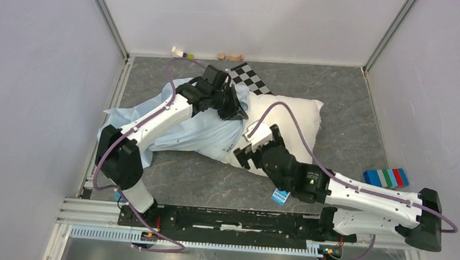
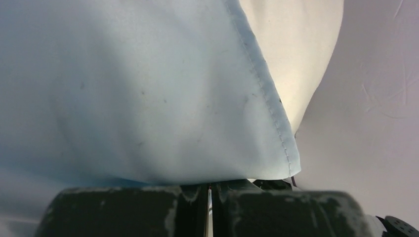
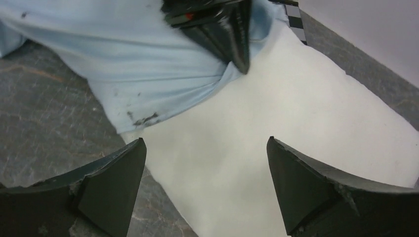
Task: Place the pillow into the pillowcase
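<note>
The cream-white pillow [image 1: 292, 119] lies in the middle of the table, its left end inside the mouth of the light-blue pillowcase [image 1: 193, 133]. My left gripper [image 1: 236, 109] is shut on the pillowcase's stitched hem over the pillow. In the left wrist view the pillowcase [image 2: 138, 89] fills the frame above the closed gripper [image 2: 208, 187], with the pillow [image 2: 291, 44] behind. My right gripper [image 1: 252, 145] is open and empty over the pillow's near edge. In the right wrist view the gripper [image 3: 205, 140] straddles the pillow [image 3: 276, 108]; the pillowcase [image 3: 123, 59] and left gripper [image 3: 222, 29] lie beyond.
A black-and-white checkerboard panel [image 1: 250, 79] sticks out behind the pillow. A striped coloured block [image 1: 387, 177] sits at the right. A small blue card [image 1: 280, 196] lies under the right arm. Small wooden pieces [image 1: 182, 52] rest by the back wall. Walls enclose three sides.
</note>
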Controlling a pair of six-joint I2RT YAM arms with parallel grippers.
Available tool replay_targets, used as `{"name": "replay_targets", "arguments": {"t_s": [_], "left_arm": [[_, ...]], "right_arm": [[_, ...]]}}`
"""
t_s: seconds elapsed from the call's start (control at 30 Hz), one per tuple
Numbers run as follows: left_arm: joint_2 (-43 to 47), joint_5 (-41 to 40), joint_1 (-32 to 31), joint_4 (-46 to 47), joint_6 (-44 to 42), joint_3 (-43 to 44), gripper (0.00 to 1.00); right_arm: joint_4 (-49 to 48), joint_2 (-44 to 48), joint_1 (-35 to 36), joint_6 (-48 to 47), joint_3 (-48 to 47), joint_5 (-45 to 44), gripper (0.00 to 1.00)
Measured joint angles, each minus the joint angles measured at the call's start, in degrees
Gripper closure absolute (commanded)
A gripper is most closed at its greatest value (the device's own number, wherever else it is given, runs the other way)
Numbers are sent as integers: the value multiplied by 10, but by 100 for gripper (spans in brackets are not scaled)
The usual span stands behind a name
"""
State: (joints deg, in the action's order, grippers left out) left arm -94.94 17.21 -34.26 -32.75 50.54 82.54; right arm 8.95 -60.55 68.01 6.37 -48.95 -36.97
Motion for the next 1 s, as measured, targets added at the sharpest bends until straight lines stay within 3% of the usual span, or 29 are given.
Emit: {"name": "replay_targets", "arguments": {"t_s": [0.17, 0.4, 0.43, 0.47, 0.53, 0.57, 0.6, 0.7, 0.83, 1.0], "left_arm": [[0, 22, 16, 14, 0, 0, 98], [0, 33, 19, 16, 0, 0, 98], [0, 34, 19, 16, -1, 0, 98], [0, 35, 19, 16, 0, 0, 98], [0, 35, 19, 16, -1, 2, 98], [0, 35, 19, 16, -1, 4, 98], [0, 35, 20, 16, -1, 6, 98], [0, 32, 21, 12, -8, 21, 95], [1, 9, 19, -17, -34, 71, 74], [23, -35, -1, -52, -75, 142, 21]], "right_arm": [[-5, -20, 90, -58, 45, -58, 2], [-65, -149, 86, -112, 127, -121, 4], [-77, -163, 80, -118, 127, -127, 14], [-89, -173, 70, -124, 125, -133, 30], [-97, -180, 52, -132, 112, -143, 75], [-96, -179, 45, -139, 103, -144, 90], [-96, -178, 40, -141, 93, -145, 100], [-61, -175, 32, -134, 30, -138, 100], [2, -163, 21, -115, -78, -100, 100], [59, -153, -34, -54, -163, 0, 100]]}}
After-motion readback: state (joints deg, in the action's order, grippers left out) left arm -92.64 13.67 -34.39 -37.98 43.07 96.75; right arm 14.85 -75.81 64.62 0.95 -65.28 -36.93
